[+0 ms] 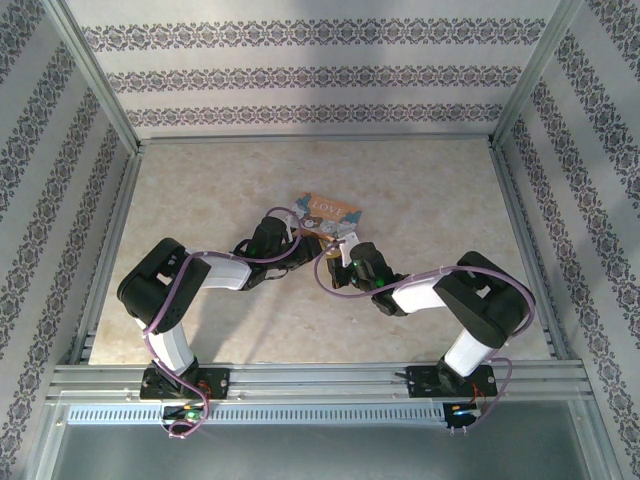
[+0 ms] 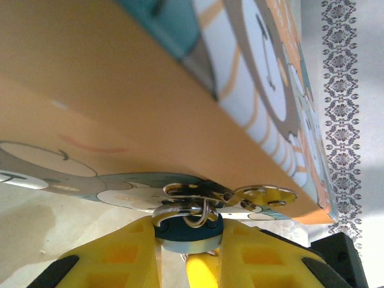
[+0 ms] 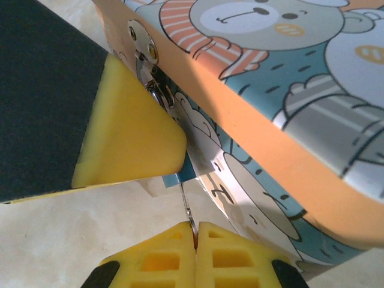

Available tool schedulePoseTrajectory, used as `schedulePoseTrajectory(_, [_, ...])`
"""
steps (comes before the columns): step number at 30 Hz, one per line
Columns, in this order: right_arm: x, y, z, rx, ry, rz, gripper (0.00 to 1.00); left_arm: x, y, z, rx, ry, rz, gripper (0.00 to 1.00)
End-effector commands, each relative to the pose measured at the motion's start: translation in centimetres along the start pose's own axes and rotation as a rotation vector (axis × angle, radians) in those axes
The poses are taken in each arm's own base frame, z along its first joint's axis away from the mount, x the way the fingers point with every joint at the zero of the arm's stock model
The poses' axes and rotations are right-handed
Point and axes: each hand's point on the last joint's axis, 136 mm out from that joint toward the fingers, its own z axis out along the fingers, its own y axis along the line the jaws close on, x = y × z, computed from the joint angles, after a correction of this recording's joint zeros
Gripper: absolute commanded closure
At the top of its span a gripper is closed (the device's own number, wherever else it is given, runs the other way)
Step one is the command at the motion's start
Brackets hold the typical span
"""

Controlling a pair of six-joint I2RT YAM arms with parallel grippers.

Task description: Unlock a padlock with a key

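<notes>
Fingertips of the right end effector are clenched on the key, a slim grey metal sliver rising to meet the padlock just above. Whether its tip sits inside I cannot tell. The left end effector is grasping that padlock, a tiny dark-blue body with a silvery base, between its yellow pads. Its thin silvery shackle loops through the metal hasp on the box. The box is orange-sided with bear prints and rests mid-tabletop, beyond both arms.
</notes>
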Motion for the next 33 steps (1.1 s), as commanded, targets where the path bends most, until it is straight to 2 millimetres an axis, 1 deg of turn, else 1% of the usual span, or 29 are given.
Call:
schedulePoseTrajectory(1, [-2.8, 0.8, 0.0, -0.048, -0.118, -0.033, 1.0, 1.3, -2.8, 0.1, 0.098, 0.071, 0.019, 0.75])
schedulePoseTrajectory(5, [-2.8, 0.7, 0.2, -0.054, -0.128, -0.037, 1.0, 1.5, -2.6, 0.1, 0.088, 0.078, 0.022, 0.76])
schedulePoseTrajectory(11, [-3.5, 0.4, -0.1, -0.062, -0.159, -0.029, 1.0, 1.8, -1.9, 0.1, 0.064, 0.09, 0.03, 0.75])
schedulePoseTrajectory(16, [-4.2, 0.6, 0.0, -0.076, -0.17, -0.033, 1.0, 2.1, -1.6, 0.3, 0.06, 0.099, 0.028, 0.76])
schedulePoseTrajectory(25, [-5.8, 1.1, 0.2, -0.1, -0.2, -0.04, 1.0, 2.4, -1.6, 0.5, 0.061, 0.11, 0.027, 0.76])
schedulePoseTrajectory(33, [-7.8, 1.7, 0.2, -0.119, -0.242, -0.04, 1.0, 2.5, -1.5, 0.7, 0.062, 0.114, 0.018, 0.76])
